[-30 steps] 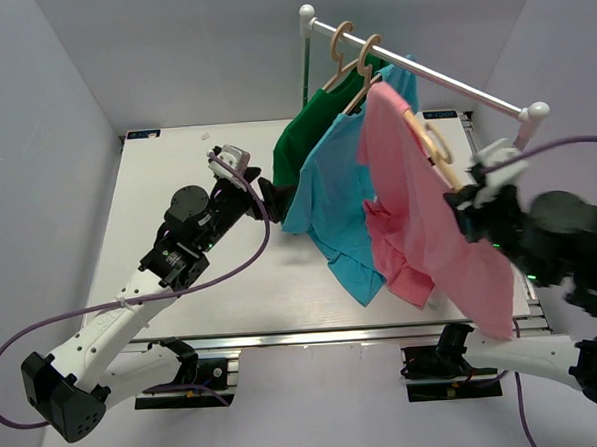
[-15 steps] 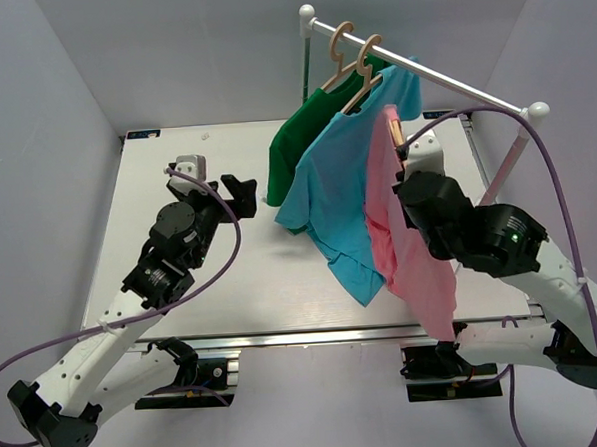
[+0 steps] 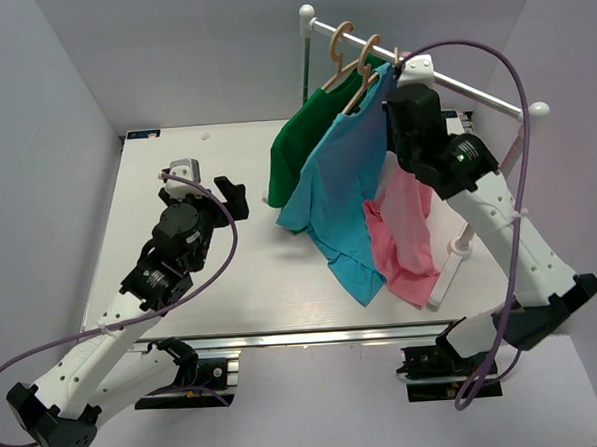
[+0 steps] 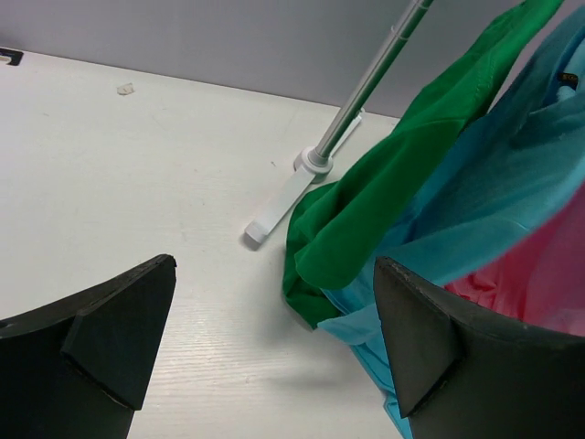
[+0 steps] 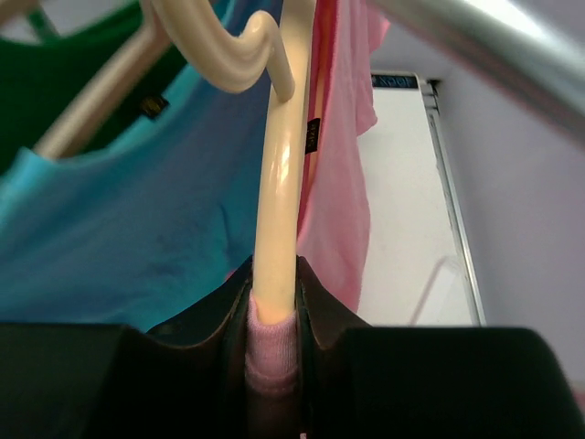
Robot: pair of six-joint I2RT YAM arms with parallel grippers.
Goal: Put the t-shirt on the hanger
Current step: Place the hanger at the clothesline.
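Top view: the right gripper (image 3: 408,74) is raised at the clothes rail (image 3: 472,92), with the pink t-shirt (image 3: 406,233) hanging beneath it, just beside a blue t-shirt (image 3: 339,186) and a green t-shirt (image 3: 299,143). The left gripper (image 3: 231,194) hovers high over the white desk (image 3: 176,170), fingers spread, holding nothing.

Left wrist view: the wide-apart black fingers (image 4: 110,338) frame the green, blue and pink cloth and the rack's white foot (image 4: 279,206).

Right wrist view: the right gripper pinches the arm of the beige hanger (image 5: 276,210), the t-shirt's collar bunched between its fingers. Whether the hook sits over the rail cannot be told.
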